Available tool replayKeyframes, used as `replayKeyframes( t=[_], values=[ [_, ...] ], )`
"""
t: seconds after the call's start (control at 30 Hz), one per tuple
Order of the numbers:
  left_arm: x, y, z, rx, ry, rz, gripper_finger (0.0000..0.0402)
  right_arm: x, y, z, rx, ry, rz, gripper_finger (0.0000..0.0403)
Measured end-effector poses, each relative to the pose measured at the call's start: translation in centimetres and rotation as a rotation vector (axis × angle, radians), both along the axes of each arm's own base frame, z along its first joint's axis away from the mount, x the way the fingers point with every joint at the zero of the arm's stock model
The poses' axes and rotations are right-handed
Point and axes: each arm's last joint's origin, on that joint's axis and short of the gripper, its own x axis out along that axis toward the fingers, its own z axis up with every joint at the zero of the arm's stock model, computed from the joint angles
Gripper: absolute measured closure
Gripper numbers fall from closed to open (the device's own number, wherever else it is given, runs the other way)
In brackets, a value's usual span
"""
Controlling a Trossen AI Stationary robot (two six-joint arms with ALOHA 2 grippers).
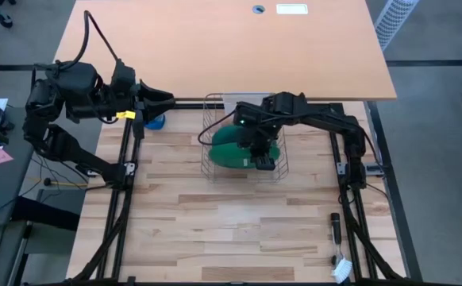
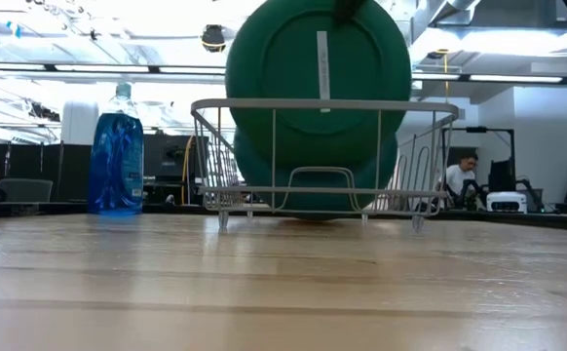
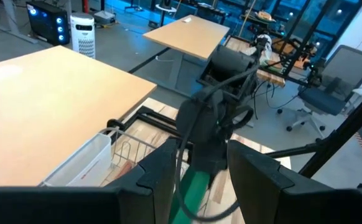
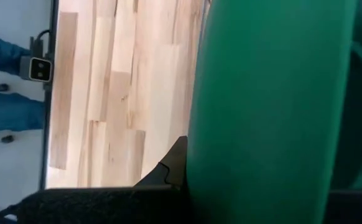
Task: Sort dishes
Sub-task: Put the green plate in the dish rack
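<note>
Table (image 1: 215, 230): light wood planks, black frame rails along both sides. A tan desk (image 1: 223, 48) butts against its far edge.
Room: low view shows ceiling lights, dark monitors, a seated person (image 2: 456, 177) far back at right. Left wrist view shows office chairs and more desks.
Bottle (image 2: 116, 156): blue, upright on table w/ clear neck, left of the rack and well apart from it.
Left arm: folded up at the table's left far corner, off the work area. Left hand (image 1: 155, 101) up by the bottle; fingers (image 3: 162, 174) spread, nothing between them.
Rack (image 2: 322, 156): wire, mid-table toward the far edge.
Green plates: two, both on edge. One (image 2: 254, 161) sits low in the rack. The other (image 2: 318, 83) is in front of it, higher, top well above the rack rim.
Right arm: reaches in from the right rail, bent over the rack. Right hand (image 1: 260, 155) points down at the higher plate's top edge, clamped on its rim; right wrist view is filled w/ green plate against one dark finger (image 4: 171, 165).
</note>
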Motion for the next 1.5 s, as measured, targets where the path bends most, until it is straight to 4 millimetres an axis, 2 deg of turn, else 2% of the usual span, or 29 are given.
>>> replayKeyframes(
  t=[0.17, 0.4, 0.7, 0.9, 1.07, 1.5],
  values=[
    [0.0, 0.0, 0.0, 0.000, 0.000, 0.000, 0.0263, 0.1, 0.5, -1.1, 0.006, 0.045, -0.019, 0.0350],
    [0.0, 0.0, -0.1, 0.010, 0.009, -0.003, 0.0263, 0.1, 0.7, -1.2, 0.023, 0.059, -0.037, 0.0350],
    [-0.1, 0.0, -0.3, 0.019, 0.034, -0.004, 0.0263, -0.3, 1.0, 0.2, 0.066, 0.032, -0.071, 0.0350],
    [-0.1, 0.0, -0.3, 0.027, 0.037, -0.004, 0.0263, -0.3, 1.4, 0.4, 0.150, 0.018, -0.033, 0.0350],
    [-0.1, 0.0, -0.3, 0.028, 0.037, -0.003, 0.0263, -0.2, 2.1, 0.3, 0.149, 0.017, -0.010, 0.0350],
    [-0.1, 0.0, -0.3, 0.035, 0.039, -0.003, 0.0263, 0.1, 1.3, 0.0, 0.113, 0.028, -0.046, 0.0350]
  ],
)
